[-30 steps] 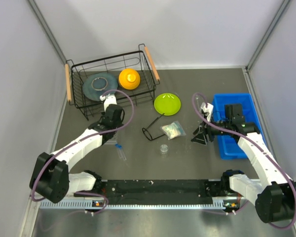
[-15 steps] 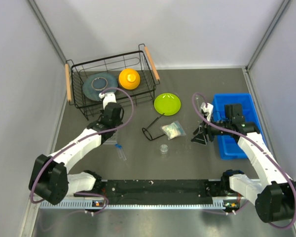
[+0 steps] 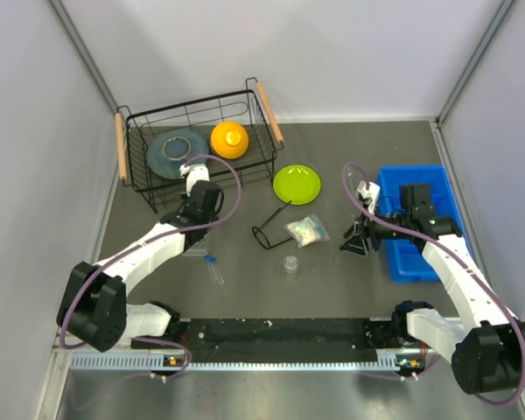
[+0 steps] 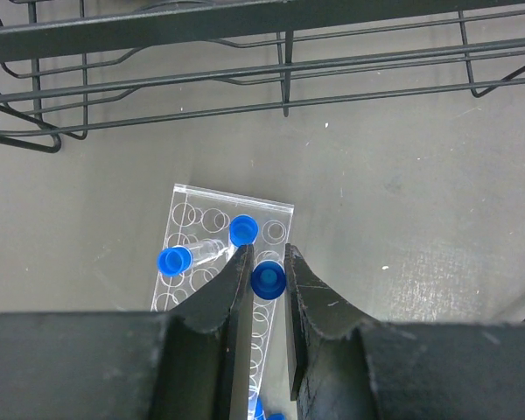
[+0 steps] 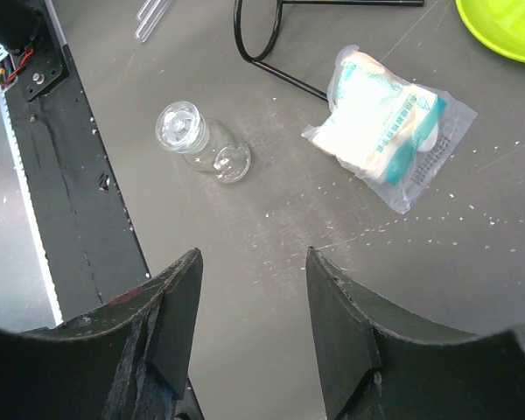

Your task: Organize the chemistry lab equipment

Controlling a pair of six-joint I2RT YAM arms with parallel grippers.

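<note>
My left gripper (image 4: 264, 254) is shut on a blue-capped test tube (image 4: 268, 278), held upright over the clear plastic tube rack (image 4: 201, 214). Two more blue-capped tubes (image 4: 243, 230) sit at the rack, one of them lying tilted. In the top view the left gripper (image 3: 195, 229) is just in front of the wire basket. Another blue-capped tube (image 3: 213, 268) lies loose on the table. My right gripper (image 5: 254, 254) is open and empty above the table, near the tiny clear dish (image 5: 182, 125), the crinkly packet (image 5: 385, 127) and the black wire stand (image 5: 271, 52).
The black wire basket (image 3: 262, 131) at the back left holds a grey plate (image 3: 177, 149) and an orange bowl (image 3: 229, 138). A lime-green plate (image 3: 297, 184) lies mid-table. A blue bin (image 3: 420, 258) stands at the right, under my right arm.
My left arm has shifted slightly to the right with the tube in it. The right arm has not visibly moved.
</note>
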